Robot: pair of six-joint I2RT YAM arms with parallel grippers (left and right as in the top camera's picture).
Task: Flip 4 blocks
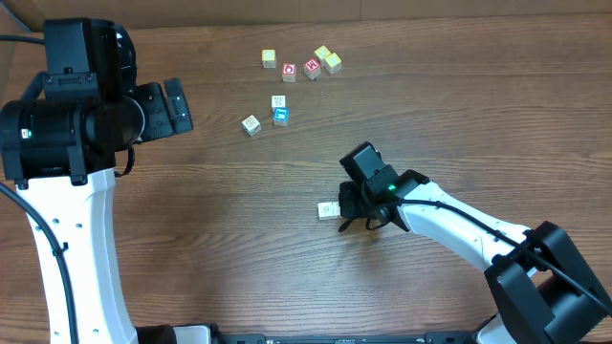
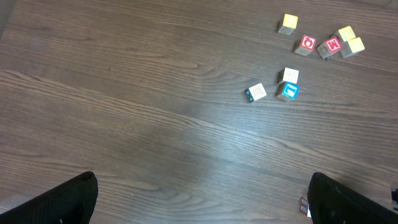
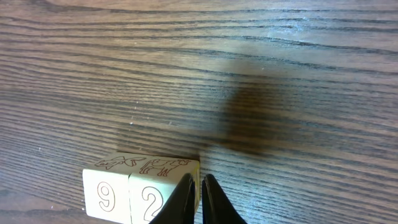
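Pale wooden number blocks (image 3: pixel 144 193) sit at nine o'clock of the closed, empty right pincer (image 3: pixel 198 182); left pincer (image 2: pixel 202 200) is wide open, empty.

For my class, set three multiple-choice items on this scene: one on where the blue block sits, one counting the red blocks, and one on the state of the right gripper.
1. Where is the blue block?
A. Stacked on top of another block.
B. Right beside a whitish block.
C. Off on its own, nothing near it.

2. How many red blocks are in view?
A. One.
B. Two.
C. Four.

3. How is the right gripper?
A. Wide open.
B. Lifting a block in the air.
C. Shut, tips low beside a numbered block.

Answers:
1 B: the overhead view shows the two blocks side by side.
2 B: two red faces sit among the yellow ones.
3 C: the wrist view shows its fingers together next to the block marked 2.
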